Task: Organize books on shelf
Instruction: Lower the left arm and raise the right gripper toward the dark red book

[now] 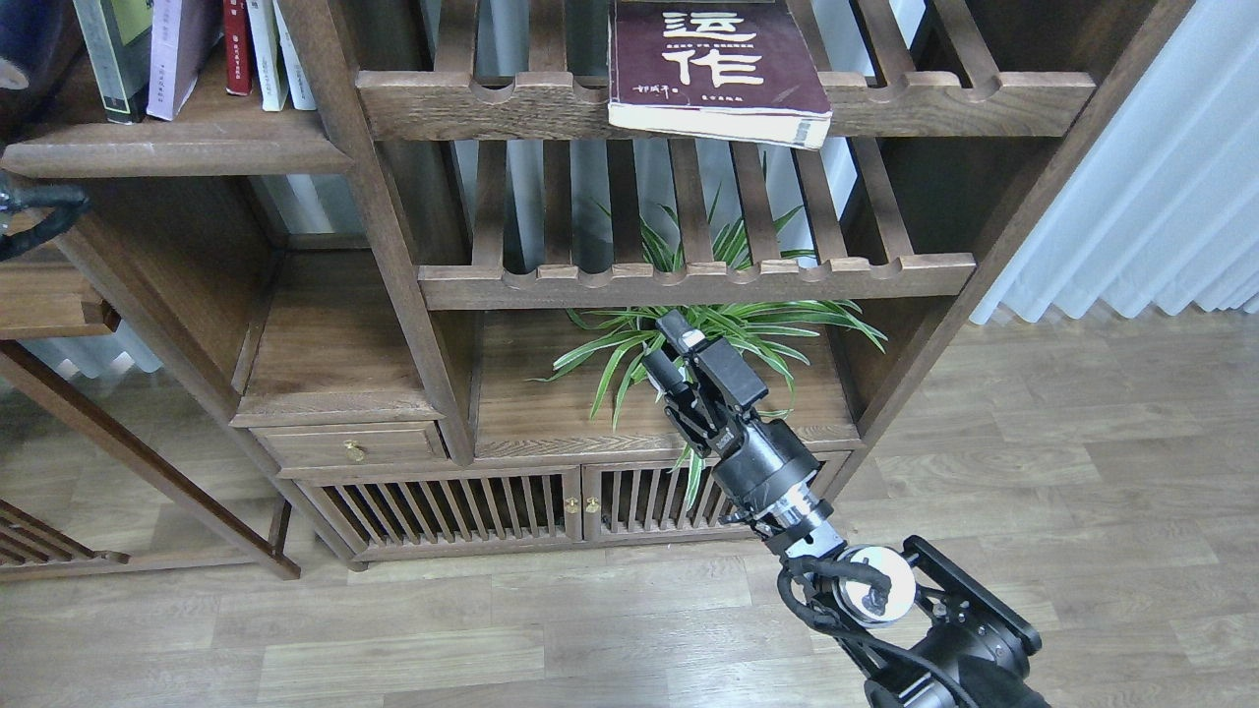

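Lying flat on the slatted rack at the top centre of the frame, the maroon book (718, 69) overhangs the rail, straight above the right tool (679, 359). That tool points up toward it with fingers slightly apart and empty, while the shelf (177, 147) with upright books sits upper left.
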Controlling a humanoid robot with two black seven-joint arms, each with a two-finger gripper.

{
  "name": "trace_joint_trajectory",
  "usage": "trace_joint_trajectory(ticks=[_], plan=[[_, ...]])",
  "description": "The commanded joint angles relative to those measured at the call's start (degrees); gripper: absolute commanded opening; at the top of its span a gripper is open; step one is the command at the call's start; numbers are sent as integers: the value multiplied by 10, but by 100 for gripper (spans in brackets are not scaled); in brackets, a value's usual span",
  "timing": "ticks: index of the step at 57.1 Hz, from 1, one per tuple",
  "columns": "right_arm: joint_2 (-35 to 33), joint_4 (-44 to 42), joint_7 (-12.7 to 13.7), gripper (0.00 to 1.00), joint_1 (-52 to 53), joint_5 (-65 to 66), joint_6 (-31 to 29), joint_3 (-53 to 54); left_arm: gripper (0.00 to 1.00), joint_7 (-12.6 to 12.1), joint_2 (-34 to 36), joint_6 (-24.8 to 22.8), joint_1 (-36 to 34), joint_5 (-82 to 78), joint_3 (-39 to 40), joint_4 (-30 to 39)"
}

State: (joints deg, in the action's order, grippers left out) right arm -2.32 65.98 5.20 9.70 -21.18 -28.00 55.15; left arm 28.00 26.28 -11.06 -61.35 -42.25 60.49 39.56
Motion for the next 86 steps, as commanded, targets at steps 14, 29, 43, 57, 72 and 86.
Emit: trace_joint_trajectory(ticks=[14, 29, 43, 57, 72, 86], plan=[[4, 42, -6, 82, 2, 0, 0, 18, 41, 0, 1, 8, 122, 110, 89, 189], [8, 112, -39, 82, 6, -2, 0, 27, 48, -4, -27, 6, 219, 163, 151, 302], [16, 130, -66, 82, 43, -2, 0, 27, 59, -8, -94, 5, 242, 205, 161, 357], [23, 130, -91, 82, 81, -2, 66, 27, 80, -6, -183, -4, 314, 211, 179, 395], [21, 129, -92, 82, 102, -1, 123, 29, 87, -8, -251, -105, 364, 241, 177, 395], [21, 126, -99, 82, 127, 0, 169, 50, 86, -22, -263, -169, 415, 255, 157, 388]])
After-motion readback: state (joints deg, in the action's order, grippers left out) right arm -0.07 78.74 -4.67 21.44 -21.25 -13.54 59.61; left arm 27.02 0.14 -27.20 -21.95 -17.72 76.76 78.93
